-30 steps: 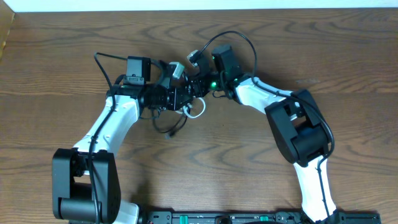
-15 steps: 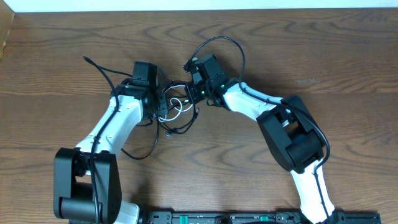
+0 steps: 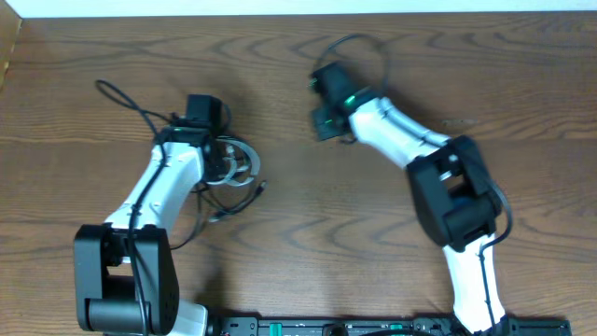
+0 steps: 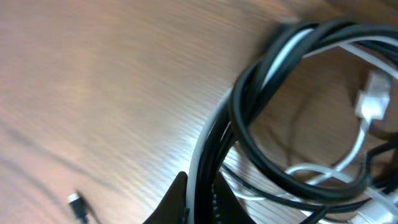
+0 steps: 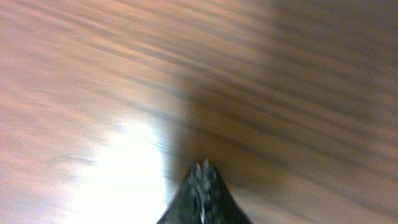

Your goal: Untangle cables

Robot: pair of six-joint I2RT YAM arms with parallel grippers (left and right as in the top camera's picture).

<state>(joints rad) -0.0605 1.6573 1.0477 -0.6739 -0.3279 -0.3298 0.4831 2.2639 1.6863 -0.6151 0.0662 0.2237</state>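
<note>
Left pincer: my left pincer [image 3: 222, 161] is closed on the thin black cord [image 4: 238, 112]; on the wrist camera I see the cord run straight into its tip.
Right pincer: my right pincer [image 5: 202, 174] is shut with its tips together and nothing between them. It hangs over bare wood at the far middle, well apart from the left one. This wrist picture is blurred.
Black cord: it lies in loops at the left pincer, on the left side of the brown wooden tabletop [image 3: 298, 252].
White cord: the thin white cord [image 4: 360, 134] is threaded through the black loops, and its small white plug [image 4: 372, 102] sits inside them.
Loose end: a small black plug [image 4: 77, 205] hangs over the wood, apart from the loops.
</note>
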